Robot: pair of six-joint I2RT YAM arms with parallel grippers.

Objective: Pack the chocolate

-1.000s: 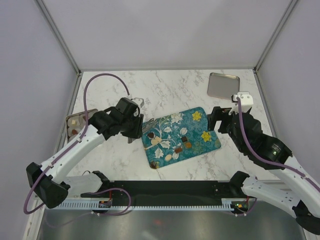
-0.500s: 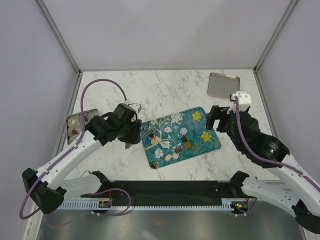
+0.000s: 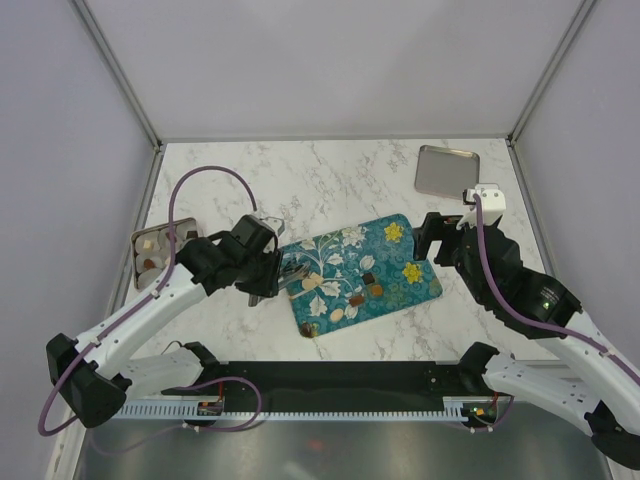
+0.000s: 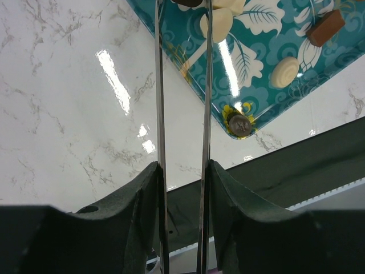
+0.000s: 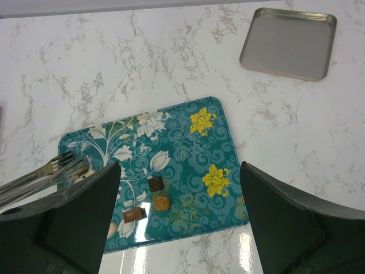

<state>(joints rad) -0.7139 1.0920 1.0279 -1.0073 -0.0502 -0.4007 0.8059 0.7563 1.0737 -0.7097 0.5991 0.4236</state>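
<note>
Note left gripper (image 4: 182, 174) near left, fingers pinching tongs (image 4: 209, 85). Tong tips over tray (image 5: 188, 142) left edge, cut off in wrist view; dark piece between them, grip on it not discernible. Find chocolate (image 5: 161, 202) loose on tray's near half. Right gripper (image 5: 179, 171) by tray's right edge, fingers spread wide, holding nothing. More pieces in tin (image 3: 135, 255) at tabletop left edge, partly hidden behind arm. Lid (image 3: 447, 170) at far right corner. Since one second ago: left gripper shifted nearer, tongs swung onto tray; right gripper barely displaced.
</note>
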